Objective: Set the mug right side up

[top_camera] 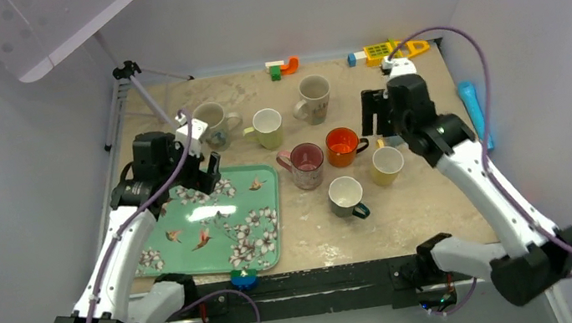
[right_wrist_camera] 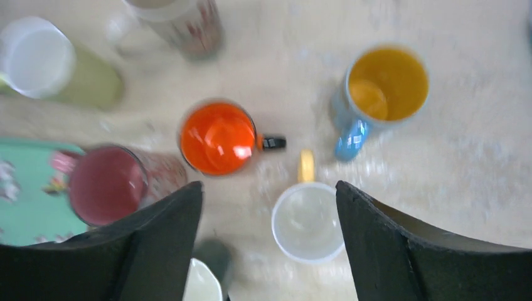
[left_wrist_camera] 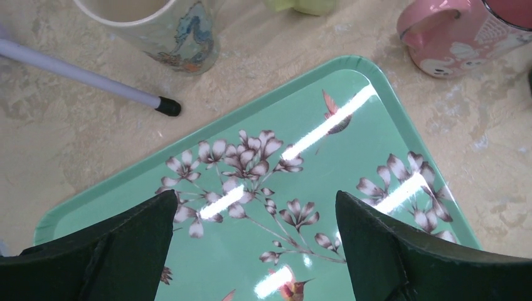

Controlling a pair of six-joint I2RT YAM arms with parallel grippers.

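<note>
Yellow mug (right_wrist_camera: pixel 307 222) upright, both tools empty.
R tool (right_wrist_camera: pixel 270 194) wide above it, orange mug (right_wrist_camera: pixel 217 138) beside on surface (right_wrist_camera: pixel 464 163); L tool (left_wrist_camera: pixel 254 200) wide over tray (left_wrist_camera: pixel 276 119).

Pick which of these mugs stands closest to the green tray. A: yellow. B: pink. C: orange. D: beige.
B: the pink mug stands just off the far right corner of the tray, with its handle turned toward it. The other three stand farther right or farther back.
</note>
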